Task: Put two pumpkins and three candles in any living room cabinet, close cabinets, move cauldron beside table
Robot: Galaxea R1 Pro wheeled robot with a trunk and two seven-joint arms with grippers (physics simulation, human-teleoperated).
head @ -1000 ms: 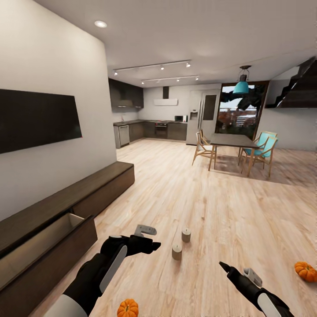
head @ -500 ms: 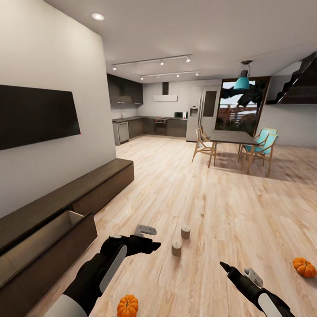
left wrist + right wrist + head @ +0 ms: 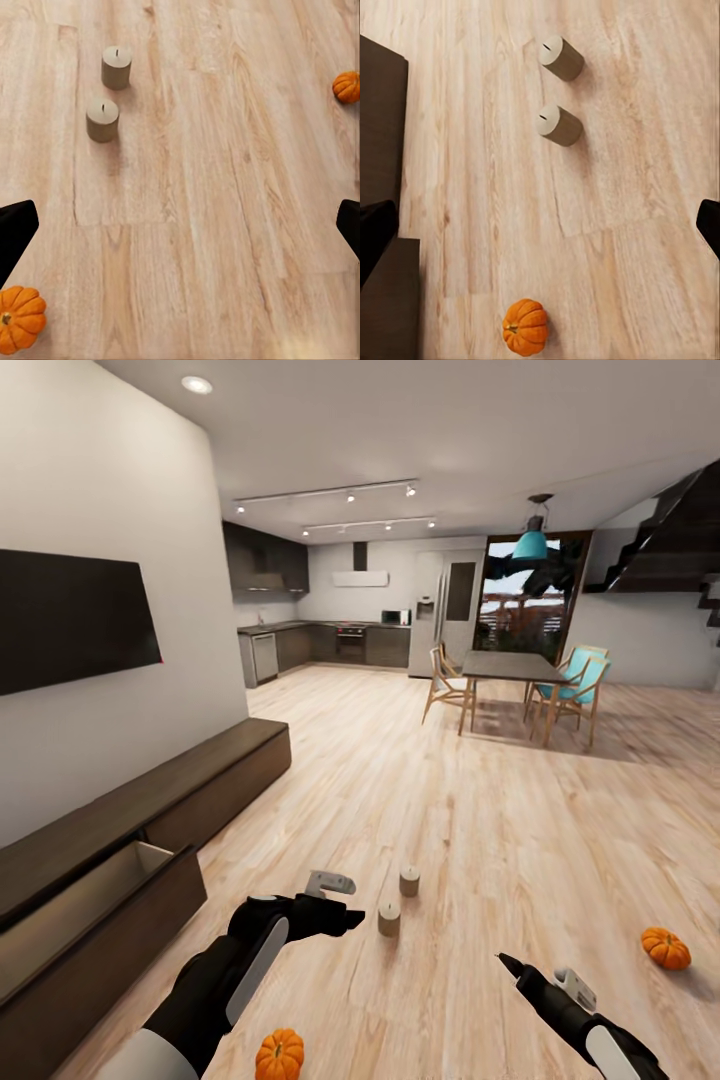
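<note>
2 glossy black arms, white panels, grey wrist brackets

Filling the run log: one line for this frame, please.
phase: approach | left end effector: open, empty | right end effector: open, empty | floor: two candles, two pumpkins | cabinet: one drawer open

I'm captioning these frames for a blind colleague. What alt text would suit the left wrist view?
Looking down on a pale wood floor, two short tan candles stand upright close together, not touching. One pumpkin sits at the frame's edge near a dark fingertip of the open left gripper, and another pumpkin is cut off at the opposite edge.
</note>
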